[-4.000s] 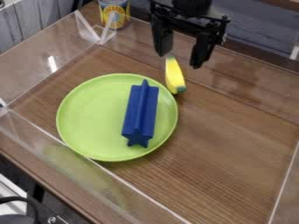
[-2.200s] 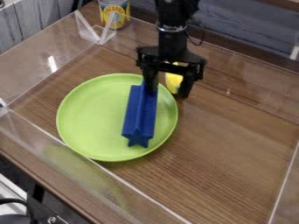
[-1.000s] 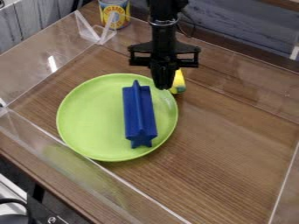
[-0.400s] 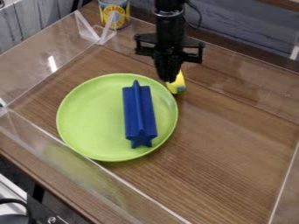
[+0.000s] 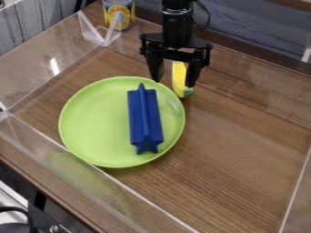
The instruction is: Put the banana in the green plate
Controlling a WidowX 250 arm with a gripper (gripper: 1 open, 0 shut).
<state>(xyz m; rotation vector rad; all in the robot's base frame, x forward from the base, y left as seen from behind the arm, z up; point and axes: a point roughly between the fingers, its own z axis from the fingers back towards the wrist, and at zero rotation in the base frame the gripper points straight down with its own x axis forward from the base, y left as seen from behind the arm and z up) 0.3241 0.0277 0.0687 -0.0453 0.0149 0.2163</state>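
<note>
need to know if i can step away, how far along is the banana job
Nothing looks finished: the banana lies on the table just outside the green plate, which holds only the blue block. In hand is the approach: the open gripper is over the banana, with no grip visible. Left to do are grasping it, lifting it and setting it in the plate.

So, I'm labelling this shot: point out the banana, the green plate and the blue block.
Banana (image 5: 180,76), camera view, its yellow middle.
Green plate (image 5: 93,123), camera view, bare left part.
Blue block (image 5: 145,118), camera view, mid-length.
</note>
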